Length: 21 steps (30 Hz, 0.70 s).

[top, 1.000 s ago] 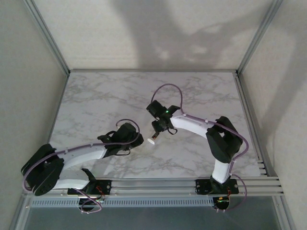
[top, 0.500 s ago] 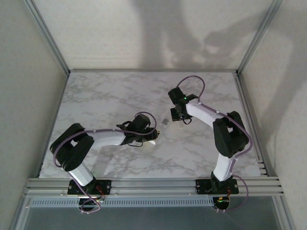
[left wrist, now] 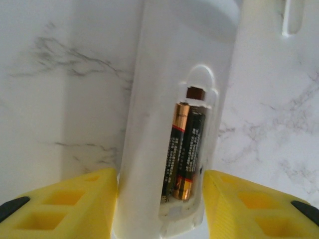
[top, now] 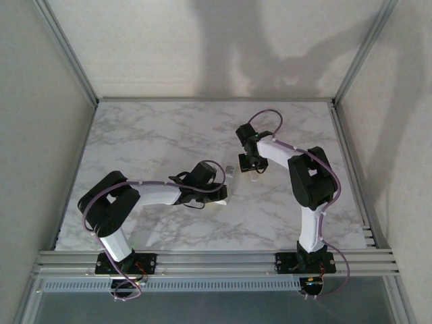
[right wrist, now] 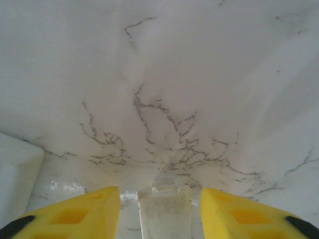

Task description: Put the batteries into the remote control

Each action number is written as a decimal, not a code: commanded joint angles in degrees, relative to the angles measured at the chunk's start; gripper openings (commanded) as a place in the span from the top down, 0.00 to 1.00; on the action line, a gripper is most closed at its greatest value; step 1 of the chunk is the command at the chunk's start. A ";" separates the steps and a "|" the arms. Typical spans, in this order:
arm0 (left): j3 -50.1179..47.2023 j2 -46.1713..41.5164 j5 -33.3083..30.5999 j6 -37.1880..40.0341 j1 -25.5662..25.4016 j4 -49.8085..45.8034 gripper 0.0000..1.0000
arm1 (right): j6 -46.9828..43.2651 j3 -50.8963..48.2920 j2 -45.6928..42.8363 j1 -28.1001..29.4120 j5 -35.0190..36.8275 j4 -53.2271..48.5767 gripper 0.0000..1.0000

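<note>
White remote control point(left wrist: 149, 99), plain back up, compartment open and loaded.
Its slim body runs lengthwise over the marble tabletop point(left wrist: 60, 99). The two batteries point(left wrist: 184, 149), dark with coppery-orange ends, lie side by side in the uncovered compartment, their copper ends pointing opposite ways.

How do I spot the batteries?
On the marble table, find the left gripper near the middle. Between its yellow fingers lies a white remote, back up. The batteries are the two dark, copper-ended cells in its open slot.

Soft light throws broad grey shadows on the back wall point(top: 169, 54); wrist views blur close up.
</note>
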 commanded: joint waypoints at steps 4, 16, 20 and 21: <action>2.95 1.99 1.69 -1.08 -2.38 0.67 0.51 | -0.44 1.85 2.43 -0.72 -1.54 -0.54 0.57; 3.97 -1.10 -1.64 -1.81 -2.63 -0.49 0.47 | 0.84 0.56 0.26 -0.76 -1.48 -1.11 0.77; 2.99 -4.88 -5.74 -2.77 -2.22 -2.02 0.42 | 2.50 -0.81 -2.65 -0.72 -1.41 -1.20 0.77; 2.62 -6.09 -6.53 -3.03 -1.84 -2.46 0.40 | 3.19 -1.06 -3.43 -0.68 -1.21 -1.58 0.77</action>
